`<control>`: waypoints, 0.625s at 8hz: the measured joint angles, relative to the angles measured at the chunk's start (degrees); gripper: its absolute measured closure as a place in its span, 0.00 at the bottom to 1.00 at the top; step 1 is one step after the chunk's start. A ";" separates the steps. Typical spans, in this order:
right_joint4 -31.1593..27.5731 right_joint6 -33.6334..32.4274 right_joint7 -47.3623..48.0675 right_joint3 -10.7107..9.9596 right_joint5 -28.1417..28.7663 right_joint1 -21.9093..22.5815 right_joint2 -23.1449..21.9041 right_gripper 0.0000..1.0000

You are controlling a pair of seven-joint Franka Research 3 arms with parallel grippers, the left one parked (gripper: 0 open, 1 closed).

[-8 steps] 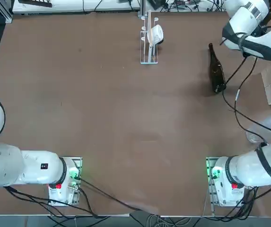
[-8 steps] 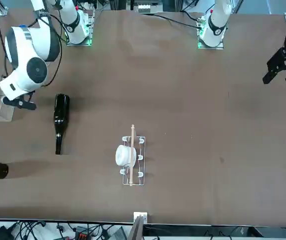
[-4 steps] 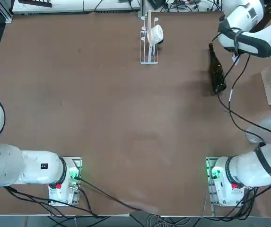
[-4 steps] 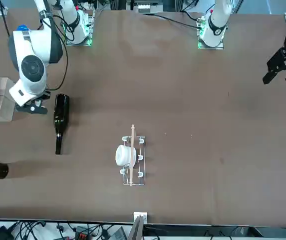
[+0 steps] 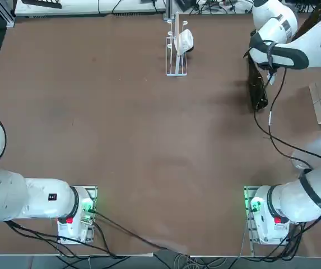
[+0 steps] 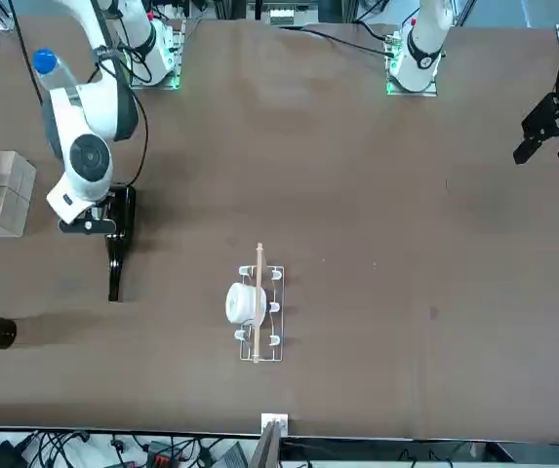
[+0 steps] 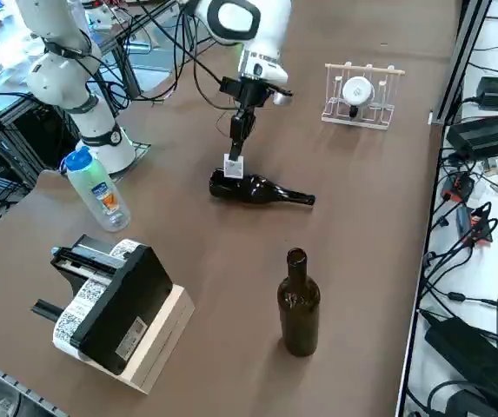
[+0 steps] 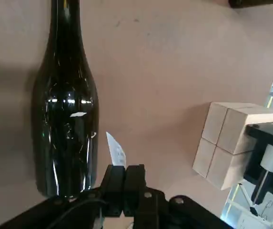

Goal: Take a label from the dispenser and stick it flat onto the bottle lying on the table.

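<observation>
Here the right gripper [image 7: 234,162] hangs point-down over the base end of the bottle [image 7: 257,188], its jaws clenched on the label [image 7: 232,167], a small white slip that dangles from the fingertips [image 8: 126,174] just above the dark glass; whether it touches the glass cannot be told. In the wrist view the label [image 8: 116,150] sticks out beside the bottle [image 8: 67,105] body, near its base. In the top view the bottle [image 5: 258,89] lies flat at about 2 o'clock on the table [image 5: 121,140], neck toward 12 o'clock, partly hidden under the right arm's wrist. A wire rack [image 5: 176,47] holding a white roll stands at about 12 o'clock, well apart from the bottle. In the right side view a second dark bottle [image 7: 299,302] stands upright, a clear plastic bottle [image 7: 96,189] with a blue cap stands near the arm's base, and a black device [image 7: 114,304] holding a printed white roll sits on a pale wooden block.
</observation>
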 joint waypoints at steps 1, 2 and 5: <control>0.07 0.03 0.75 -0.02 0.01 0.00 0.78 0.99; 0.11 0.05 1.89 -0.03 0.01 0.00 1.27 0.99; 0.15 0.09 7.54 -0.03 0.16 0.64 2.02 0.99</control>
